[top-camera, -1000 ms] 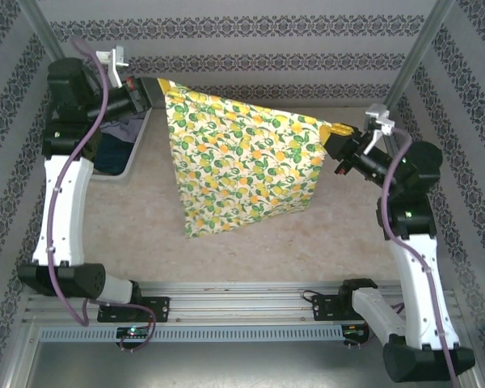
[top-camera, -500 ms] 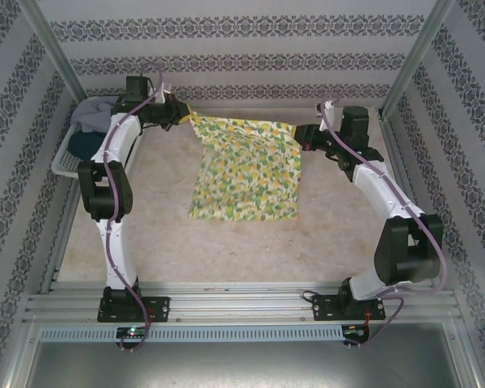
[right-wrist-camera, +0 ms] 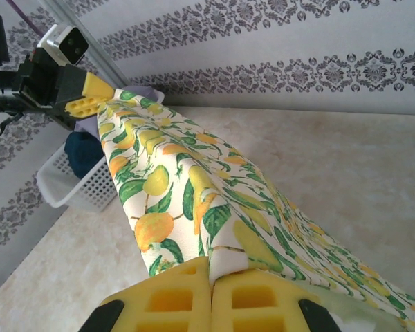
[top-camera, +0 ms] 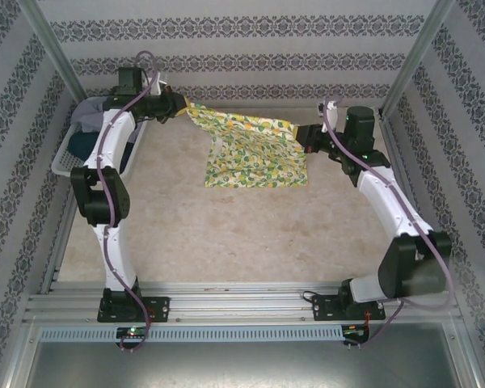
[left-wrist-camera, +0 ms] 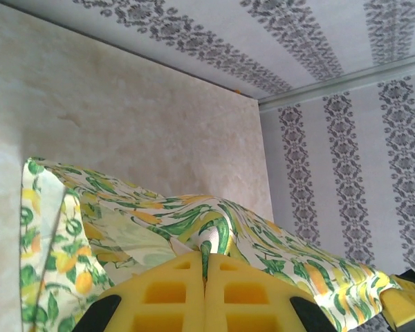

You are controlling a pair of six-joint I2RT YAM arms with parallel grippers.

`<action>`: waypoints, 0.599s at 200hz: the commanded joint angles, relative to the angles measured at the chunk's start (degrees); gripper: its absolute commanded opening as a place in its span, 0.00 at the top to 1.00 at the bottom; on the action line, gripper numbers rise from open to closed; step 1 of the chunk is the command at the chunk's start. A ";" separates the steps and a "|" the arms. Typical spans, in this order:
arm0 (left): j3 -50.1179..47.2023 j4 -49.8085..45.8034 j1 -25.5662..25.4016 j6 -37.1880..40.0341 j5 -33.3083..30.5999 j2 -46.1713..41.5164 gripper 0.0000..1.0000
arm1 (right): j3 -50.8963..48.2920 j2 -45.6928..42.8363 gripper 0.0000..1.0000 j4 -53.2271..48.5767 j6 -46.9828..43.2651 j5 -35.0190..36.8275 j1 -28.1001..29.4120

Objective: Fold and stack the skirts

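Now: skirt strung between two claws, slip risk at the corners

Risk, as I judge it:
- Each claw pinches only a small bite of cloth at a top corner. A tug from the arms pulling apart could slide a corner out, and the skirt (top-camera: 255, 149) would drop in a heap.
- The top edge sags and twists between the claws. Laid down like this, it may land creased and the fold would come out crooked.
- The left claw sits close to the basket (top-camera: 63, 164). A swing back that way could snag the rim.

Claws:
- Left claw (top-camera: 180, 107): clenched on the skirt corner nearest the basket; yellow pads pressed together with cloth between them.
- Right claw (top-camera: 301, 136): clenched on the corner farthest from the basket, pads likewise pressed flat.

Position: the skirt hangs just beside the basket, on its table side. The lower hem appears to reach the table (top-camera: 226, 242), though I cannot tell for sure. Dark blue cloth (top-camera: 85, 144) and grey cloth (top-camera: 89, 117) lie inside the basket.
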 commanded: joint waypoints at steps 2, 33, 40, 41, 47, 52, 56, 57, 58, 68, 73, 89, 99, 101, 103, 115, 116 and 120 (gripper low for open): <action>-3.20 -0.94 1.14 3.05 -0.85 -11.61 1.00 | -2.35 -10.04 0.98 -2.92 -2.09 -0.71 -0.01; -18.53 4.77 1.14 -0.30 0.28 -21.75 1.00 | -10.28 -17.10 0.98 -6.69 -1.92 -1.09 -0.01; -22.87 6.65 1.13 -1.27 0.07 -24.06 1.00 | -12.47 -18.05 0.98 -7.11 -1.32 -1.76 -0.02; -23.68 6.98 1.09 -1.47 0.06 -24.38 1.00 | -12.76 -18.15 0.98 -7.18 -1.23 -1.85 -0.01; -27.53 9.07 1.06 -2.54 0.06 -25.94 1.00 | -14.52 -18.55 0.97 -7.34 -0.55 -2.10 -0.03; -30.45 10.77 1.06 -3.53 0.28 -26.88 0.99 | -15.94 -18.75 0.97 -7.45 0.04 -2.12 0.06; -32.66 12.07 1.06 -4.18 0.39 -27.44 0.99 | -16.93 -18.71 0.96 -7.49 0.38 -2.03 0.08; -33.11 12.37 1.06 -4.29 0.44 -27.56 0.99 | -17.23 -18.70 0.96 -7.50 0.46 -2.02 0.08; -33.64 12.65 1.01 -4.43 0.51 -27.62 0.99 | -17.51 -18.69 0.96 -7.46 0.54 -1.98 0.12; -37.90 14.74 0.84 -5.80 0.60 -27.44 0.99 | -20.25 -18.23 0.96 -6.46 1.17 -1.25 0.16; -39.29 15.06 0.77 -5.91 0.48 -26.93 1.00 | -21.40 -17.68 0.96 -5.90 1.31 -0.59 0.16; -41.94 16.22 0.06 -5.82 -0.54 -24.37 1.00 | -23.52 -15.13 0.96 -3.23 1.72 1.11 0.17; -41.79 17.02 -0.28 -5.69 -0.78 -22.65 1.00 | -23.55 -13.13 0.96 -0.89 2.17 1.19 0.17; -41.63 17.16 -0.38 -5.71 -0.79 -22.29 1.00 | -23.47 -12.66 0.96 -0.47 2.30 1.15 0.17; -41.42 17.28 -0.42 -5.65 -0.73 -22.00 1.00 | -23.34 -12.24 0.96 0.01 2.47 1.04 0.17; -39.07 16.98 -0.52 -5.70 -0.56 -19.85 1.00 | -21.82 -9.41 0.96 1.68 2.47 -0.17 0.21; -38.82 16.93 -0.57 -5.67 -0.52 -19.72 1.00 | -21.65 -9.17 0.96 1.83 2.42 -0.26 0.19; -37.94 16.75 -0.61 -5.50 -0.48 -19.09 1.00 | -20.95 -8.35 0.96 2.07 2.22 -0.54 0.21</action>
